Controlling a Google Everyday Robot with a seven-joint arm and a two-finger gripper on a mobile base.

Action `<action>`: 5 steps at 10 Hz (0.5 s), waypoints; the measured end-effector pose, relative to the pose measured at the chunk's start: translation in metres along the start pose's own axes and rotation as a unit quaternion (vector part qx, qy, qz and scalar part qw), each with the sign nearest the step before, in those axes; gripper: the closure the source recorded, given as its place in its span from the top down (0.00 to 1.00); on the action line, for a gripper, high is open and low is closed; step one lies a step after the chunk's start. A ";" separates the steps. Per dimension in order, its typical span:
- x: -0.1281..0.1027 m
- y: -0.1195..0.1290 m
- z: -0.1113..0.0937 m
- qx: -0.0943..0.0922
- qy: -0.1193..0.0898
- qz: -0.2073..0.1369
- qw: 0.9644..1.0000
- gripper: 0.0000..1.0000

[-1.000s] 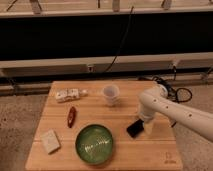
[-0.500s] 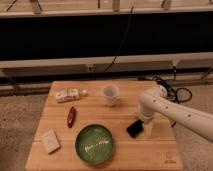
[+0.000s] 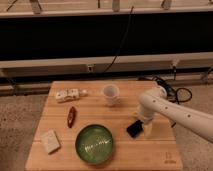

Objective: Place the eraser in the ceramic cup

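Dark panels and pale horizontal rails fill the background, with a black cable hanging down across them toward a speckled floor. In front of that stands a wooden table (image 3: 125, 157), and everything I work with lies on its top.

My white arm (image 3: 175, 112) reaches in from the right side of the view and bends down over the table's right half. My gripper (image 3: 146, 129) points down at the board, low over the wood, its fingers spread wide and holding nothing. The eraser (image 3: 134, 128), a small flat black block, lies on the table just beside my gripper, on the side nearer the middle of the board. I cannot tell whether a finger touches it.

The ceramic cup (image 3: 111, 94) stands upright toward the back of the table, near the middle, well apart from the eraser and from my gripper.

A green bowl (image 3: 94, 144) sits at the front of the table, near the eraser. Left of the bowl lies a pale beige block (image 3: 50, 141), close to the front left corner. A slim dark red object (image 3: 72, 116) lies between that block and a whitish packet (image 3: 69, 94) at the back left.
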 end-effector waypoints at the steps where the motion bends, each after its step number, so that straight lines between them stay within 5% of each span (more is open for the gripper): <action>1: -0.001 0.001 0.001 -0.001 -0.001 -0.001 1.000 0.77; 5: -0.003 0.002 0.003 -0.001 -0.003 -0.003 1.000 0.39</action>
